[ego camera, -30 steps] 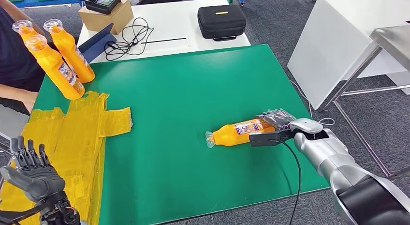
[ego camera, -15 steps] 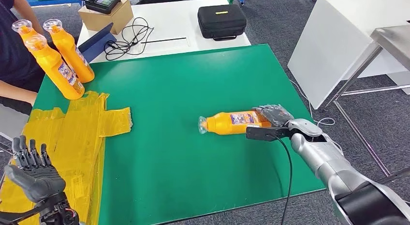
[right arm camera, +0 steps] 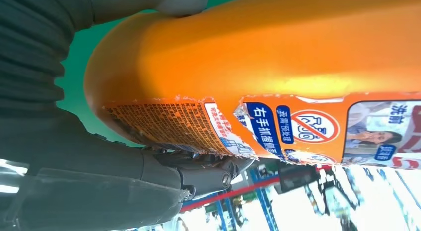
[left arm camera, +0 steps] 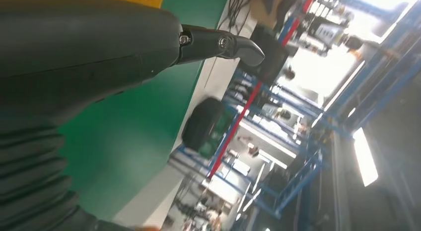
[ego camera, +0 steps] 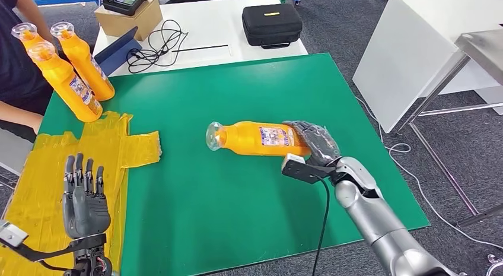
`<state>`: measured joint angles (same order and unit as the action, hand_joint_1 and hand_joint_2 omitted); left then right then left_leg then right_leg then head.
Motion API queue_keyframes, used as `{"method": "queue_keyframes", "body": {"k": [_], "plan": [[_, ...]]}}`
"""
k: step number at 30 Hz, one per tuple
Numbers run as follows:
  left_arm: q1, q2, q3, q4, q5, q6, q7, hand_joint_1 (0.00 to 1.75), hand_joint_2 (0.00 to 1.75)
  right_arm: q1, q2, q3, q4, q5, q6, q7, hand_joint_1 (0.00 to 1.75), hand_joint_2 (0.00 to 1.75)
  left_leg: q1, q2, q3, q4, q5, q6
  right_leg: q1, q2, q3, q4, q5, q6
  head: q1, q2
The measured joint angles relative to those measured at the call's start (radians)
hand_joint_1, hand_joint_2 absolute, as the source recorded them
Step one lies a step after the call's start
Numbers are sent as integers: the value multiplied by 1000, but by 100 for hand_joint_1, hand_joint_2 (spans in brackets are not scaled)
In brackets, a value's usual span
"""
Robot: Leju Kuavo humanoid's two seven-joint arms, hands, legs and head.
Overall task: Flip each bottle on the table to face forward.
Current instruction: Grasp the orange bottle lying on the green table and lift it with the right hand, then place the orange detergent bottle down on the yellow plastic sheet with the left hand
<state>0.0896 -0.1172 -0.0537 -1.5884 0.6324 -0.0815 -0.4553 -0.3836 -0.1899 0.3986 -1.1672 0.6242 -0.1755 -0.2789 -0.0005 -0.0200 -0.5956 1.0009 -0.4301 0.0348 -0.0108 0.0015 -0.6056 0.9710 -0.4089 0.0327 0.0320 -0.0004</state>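
Observation:
My right hand [ego camera: 314, 142] grips the base end of an orange bottle [ego camera: 255, 137] and holds it lying sideways above the middle of the green table [ego camera: 237, 80], cap end pointing left. Close up in the right wrist view, the bottle's orange body and torn label [right arm camera: 278, 126] lie against the hand's grey thumb and fingers. Three more orange bottles [ego camera: 65, 80] stand upright at the table's far left corner. My left hand [ego camera: 86, 199] is raised over the yellow sheet at the near left, fingers straight and apart, holding nothing; its dark fingers [left arm camera: 218, 42] show in the left wrist view.
A crumpled yellow plastic sheet [ego camera: 89, 151] covers the table's left side. A person in dark clothing [ego camera: 15, 56] sits at the far left. Behind the green table a white table holds a black case [ego camera: 271, 25], cables and a cardboard box [ego camera: 124, 18]. A white cabinet [ego camera: 415, 56] stands at right.
My right hand has lifted the bottle off the table and carried it left toward the middle. My left hand has moved right over the yellow sheet.

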Motion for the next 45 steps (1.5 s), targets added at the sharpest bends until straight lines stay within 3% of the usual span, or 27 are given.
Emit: {"method": "queue_keyframes", "body": {"k": [8,23,36,45], "plan": [[-88,-4,-56,65,-4,-16,31,0,175,-27,227,11,51,53,-100,112,175,175,2,1,0,0,1,-2,1,0,-1,1,0,0,0,0],[-237,-20,-118,195,-19,10,58,0,175,-238,428,4,342,101,-124,151,175,175,1,0,-2,0,2,-1,1,0,-2,1,1,0,0,0],[-278,-32,-122,247,-14,18,54,0,175,-305,526,33,428,174,-108,199,175,175,2,0,-3,0,2,-1,1,0,-4,1,1,0,0,0],[-266,-33,-88,230,-13,54,50,0,175,-252,558,205,419,206,-98,283,175,175,2,1,-3,0,2,-1,1,0,-4,1,0,0,0,0]]}}
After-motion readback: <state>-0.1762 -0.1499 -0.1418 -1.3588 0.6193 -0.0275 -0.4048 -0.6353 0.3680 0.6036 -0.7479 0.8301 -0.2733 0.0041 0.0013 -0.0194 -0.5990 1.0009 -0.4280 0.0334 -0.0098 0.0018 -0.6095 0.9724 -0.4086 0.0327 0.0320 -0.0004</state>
